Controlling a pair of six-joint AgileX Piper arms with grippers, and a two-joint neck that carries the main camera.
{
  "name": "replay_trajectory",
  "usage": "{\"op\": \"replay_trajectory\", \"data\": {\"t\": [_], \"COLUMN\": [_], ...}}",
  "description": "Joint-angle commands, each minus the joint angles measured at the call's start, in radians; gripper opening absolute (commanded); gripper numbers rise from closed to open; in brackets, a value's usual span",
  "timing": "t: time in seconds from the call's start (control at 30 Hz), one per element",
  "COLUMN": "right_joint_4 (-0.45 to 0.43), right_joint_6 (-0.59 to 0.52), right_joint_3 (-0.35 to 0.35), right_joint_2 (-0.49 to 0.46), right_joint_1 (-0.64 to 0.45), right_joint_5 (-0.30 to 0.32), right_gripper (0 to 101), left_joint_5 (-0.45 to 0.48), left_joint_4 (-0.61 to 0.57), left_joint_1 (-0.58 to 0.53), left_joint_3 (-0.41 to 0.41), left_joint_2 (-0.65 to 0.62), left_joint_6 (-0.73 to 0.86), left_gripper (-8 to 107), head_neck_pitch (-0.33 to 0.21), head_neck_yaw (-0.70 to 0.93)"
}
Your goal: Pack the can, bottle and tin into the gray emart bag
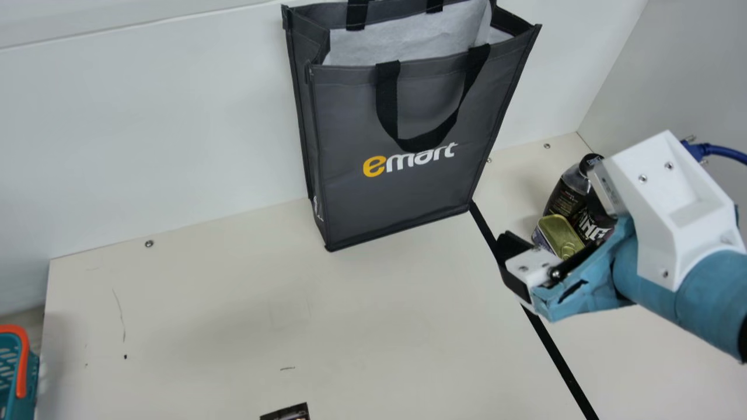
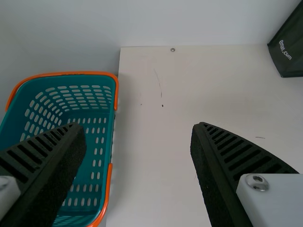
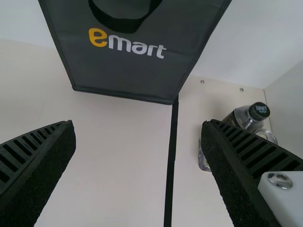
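Note:
The gray emart bag (image 1: 408, 116) stands upright at the back of the table, its top open and a white lining inside; its front is also in the right wrist view (image 3: 128, 71). Right of it, close together, are the bottle (image 1: 565, 192), the gold-lidded tin (image 1: 559, 233) and the dark can (image 1: 594, 220), partly behind my right gripper (image 1: 519, 262). In its wrist view my right gripper (image 3: 139, 165) is open and holds nothing, with the bottle (image 3: 248, 116) beyond one finger. My left gripper (image 2: 137, 165) is open and without anything between its fingers.
A teal basket with orange handles (image 1: 13, 373) stands off the table's left edge, also in the left wrist view (image 2: 99, 156). A small dark printed item (image 1: 287, 412) lies at the front. A black line (image 1: 560, 356) crosses the table.

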Motion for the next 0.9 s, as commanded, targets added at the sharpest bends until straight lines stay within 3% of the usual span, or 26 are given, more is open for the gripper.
{"op": "replay_trajectory", "data": {"t": [0.0, 0.87], "right_joint_4": [0.009, 0.091], "right_joint_6": [-0.029, -0.292], "right_joint_3": [-0.018, -0.287], "right_joint_2": [0.013, 0.223], "right_joint_1": [-0.009, -0.073], "right_joint_5": [0.001, 0.006], "right_gripper": [91, 91], "left_joint_5": [0.0, 0.0], "left_joint_4": [0.0, 0.0], "left_joint_1": [0.0, 0.0], "left_joint_3": [0.0, 0.0], "left_joint_2": [0.0, 0.0], "left_joint_6": [0.0, 0.0], "left_gripper": [90, 90], "head_neck_pitch": [-0.023, -0.023], "head_neck_yaw": [-0.001, -0.001]}}
